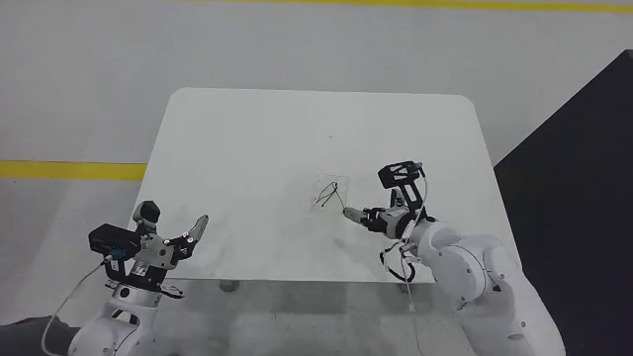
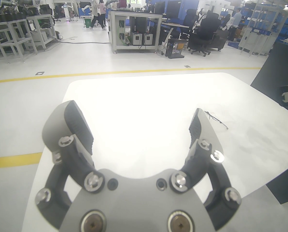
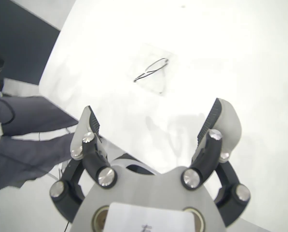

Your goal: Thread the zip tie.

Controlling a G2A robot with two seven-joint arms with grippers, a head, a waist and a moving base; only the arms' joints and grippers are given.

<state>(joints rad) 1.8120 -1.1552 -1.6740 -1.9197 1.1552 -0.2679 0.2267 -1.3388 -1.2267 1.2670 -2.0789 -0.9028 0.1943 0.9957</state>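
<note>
1. Right claw hangs wide open and empty just short of the zip tie, low over the near right part of the table; left claw is wide open too, holding nothing, at the near left corner and well apart from the tie.
2. From where I stand the tie looks feather-light, thin and springy; I'd guess it will skid on the smooth top if nudged, so a pinch has to come down square; it lies flat, leaving little to get under.
3. Best hold, to my eye: one claw on the strap close to the tail end, the other near the small head, so the tip can be steered into the slot; gripping mid-loop would only let it bow.
4. It is a black strap bent into a long narrow loop, with a thin stretch trailing toward the right claw; whether the tail already sits in the head I cannot tell; it seems to rest on a faint clear sheet.
</note>
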